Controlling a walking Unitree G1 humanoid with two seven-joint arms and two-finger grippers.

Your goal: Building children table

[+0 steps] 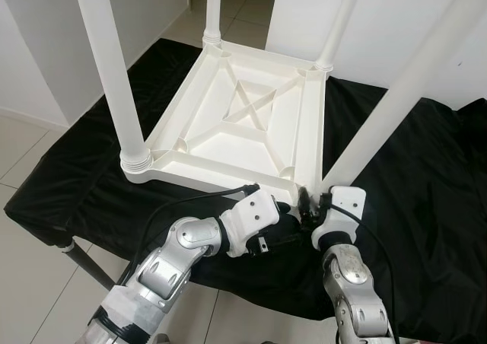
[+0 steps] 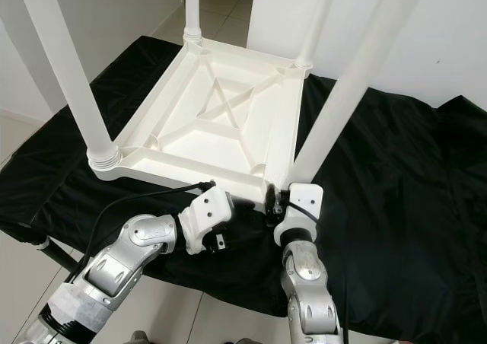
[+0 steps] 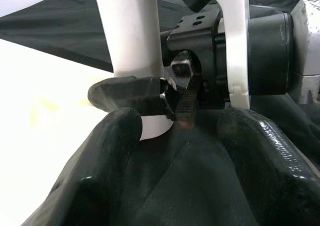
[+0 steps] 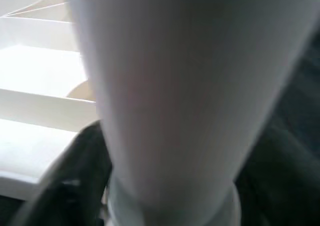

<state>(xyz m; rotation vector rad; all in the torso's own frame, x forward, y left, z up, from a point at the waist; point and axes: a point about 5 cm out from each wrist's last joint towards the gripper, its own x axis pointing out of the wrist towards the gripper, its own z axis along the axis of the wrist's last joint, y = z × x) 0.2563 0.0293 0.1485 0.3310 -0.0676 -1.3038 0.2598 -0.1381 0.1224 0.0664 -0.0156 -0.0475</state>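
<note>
left eye view shows the white children's table (image 1: 243,123) lying upside down on a tabletop draped in black cloth (image 1: 426,176), its ribbed underside facing up. three legs stand in their corner sockets at about 9, 12 and 1 o'clock of the frame; the fourth leg (image 1: 403,85) rises from the near corner at about 5 o'clock of the frame and leans toward 1 o'clock rather than standing straight. the step in hand looks like seating this last leg.

both arms reach forward with elbows bent and meet at that corner. the right end effector (image 1: 313,207) is at the base of the fourth leg, and in the right wrist view the leg (image 4: 175,96) runs between its dark fingers, so it appears closed around the leg, though contact is blurred. the left end effector (image 1: 293,215) comes in from 9 o'clock beside it; in the left wrist view its fingers (image 3: 125,93) press against the leg's foot, so it seems to be gripping there too.

next, i judge, the leg needs righting to upright and turning or pushing until its collar sits flush in the socket, while the table frame is kept from sliding on the cloth.
</note>
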